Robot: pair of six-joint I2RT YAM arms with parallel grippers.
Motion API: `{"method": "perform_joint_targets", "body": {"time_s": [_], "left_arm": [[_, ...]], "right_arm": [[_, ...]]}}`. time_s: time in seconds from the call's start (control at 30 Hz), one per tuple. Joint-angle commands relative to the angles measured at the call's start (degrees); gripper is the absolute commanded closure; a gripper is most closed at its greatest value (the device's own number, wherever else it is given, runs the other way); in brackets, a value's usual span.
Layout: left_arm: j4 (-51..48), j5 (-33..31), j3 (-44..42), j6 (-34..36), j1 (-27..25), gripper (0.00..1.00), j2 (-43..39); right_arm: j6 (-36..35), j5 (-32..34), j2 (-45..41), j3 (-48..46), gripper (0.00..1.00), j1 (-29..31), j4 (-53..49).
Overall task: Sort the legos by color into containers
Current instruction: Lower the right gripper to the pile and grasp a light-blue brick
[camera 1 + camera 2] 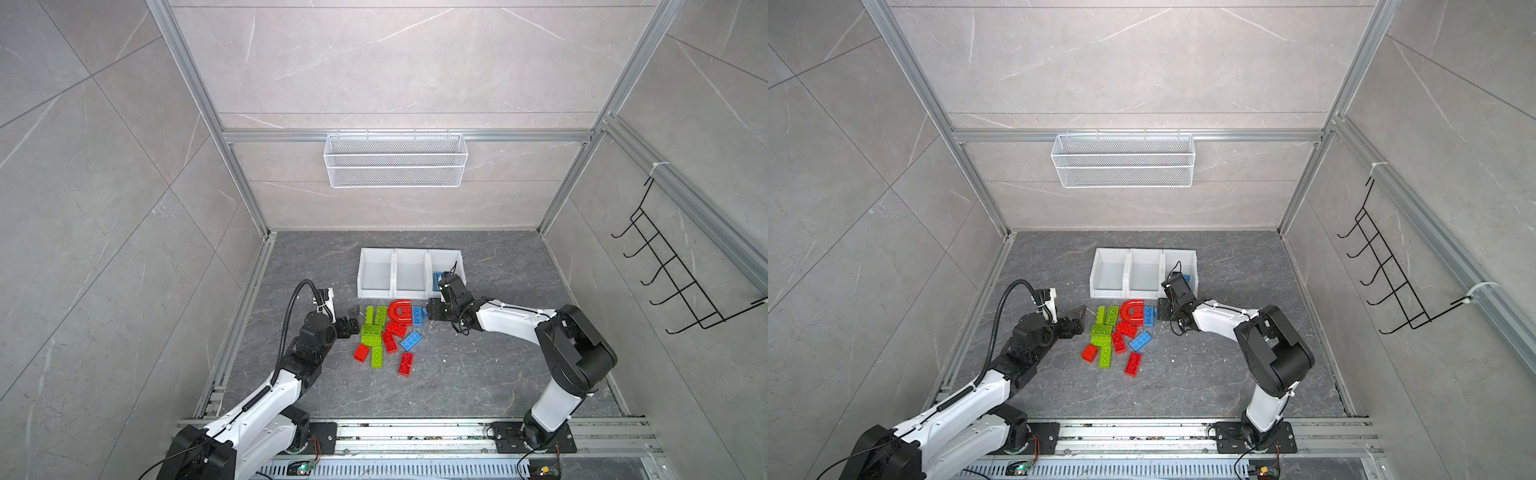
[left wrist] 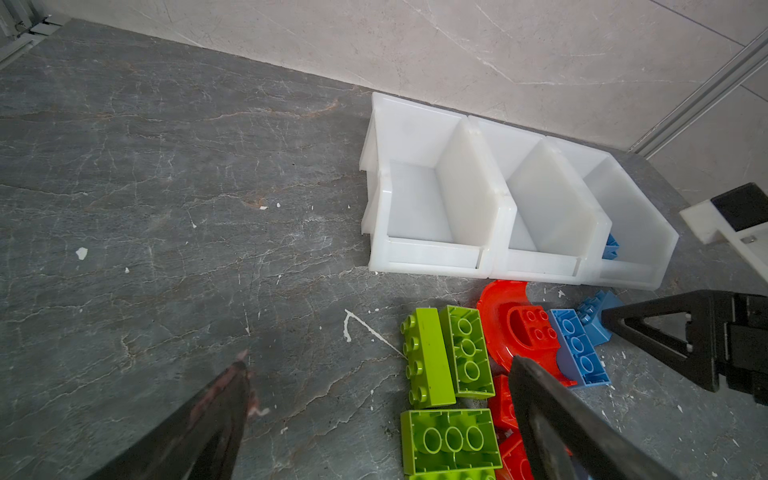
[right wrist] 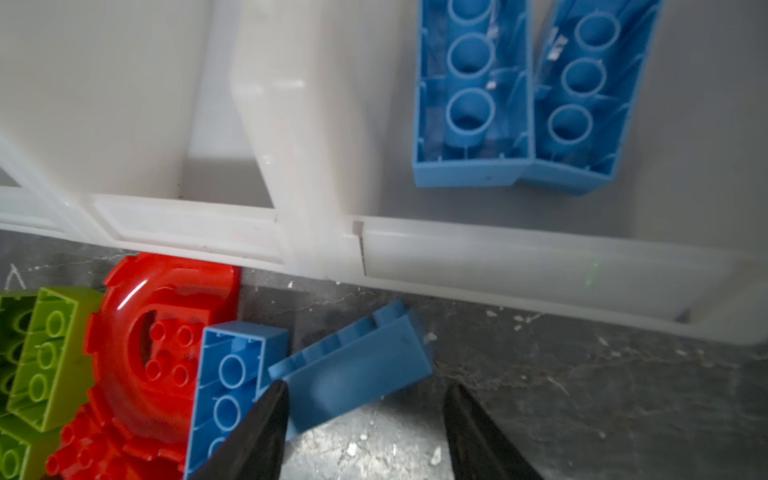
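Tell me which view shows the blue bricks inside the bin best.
The right wrist view: two blue bricks lie close, hollow undersides showing. The left wrist view shows one blue corner behind a bin wall; in both top views the right arm hides most.

Low in the middle of the frame, a jumble of red, green and blue legos (image 1: 390,340) lies on the dark desk (image 1: 478,374), with a red arch (image 1: 400,304) at its top. Just above stand three white containers (image 1: 394,270) in a row, and a blue brick (image 1: 437,277) shows in the rightmost. The left hand (image 1: 355,320) sits at the pile's left edge, the right hand (image 1: 428,311) at its right. A wire basket (image 1: 395,160) hangs on the back wall.
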Motion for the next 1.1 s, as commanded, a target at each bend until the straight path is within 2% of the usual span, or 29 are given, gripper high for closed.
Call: {"method": "perform_joint_targets", "body": {"time_s": [0.0, 0.33, 0.57, 0.87, 1.07], "left_arm": [[1.5, -0.5, 1.3, 0.2, 0.1, 0.01, -0.8], [1.5, -0.7, 1.3, 0.4, 0.0, 0.01, -1.0], [1.5, -0.9, 1.2, 0.6, 0.1, 0.01, -0.9], [1.9, -0.5, 1.4, 0.2, 0.0, 0.01, -0.1], [2.2, -0.2, 1.4, 0.1, 0.1, 0.01, 0.5]], "right_arm": [[0.3, 1.0, 1.9, 2.1, 0.38, 0.3, 0.2], [0.6, 0.3, 4.9, 3.9, 0.37, 0.3, 0.7], [0.8, 2.4, 4.3, 2.3, 0.39, 0.3, -1.6], [-0.1, 3.7, -5.1, -5.0, 0.41, -1.3, -5.5], [-2.6, 2.7, -13.2, -5.9, 0.39, -1.7, -9.3]]}}
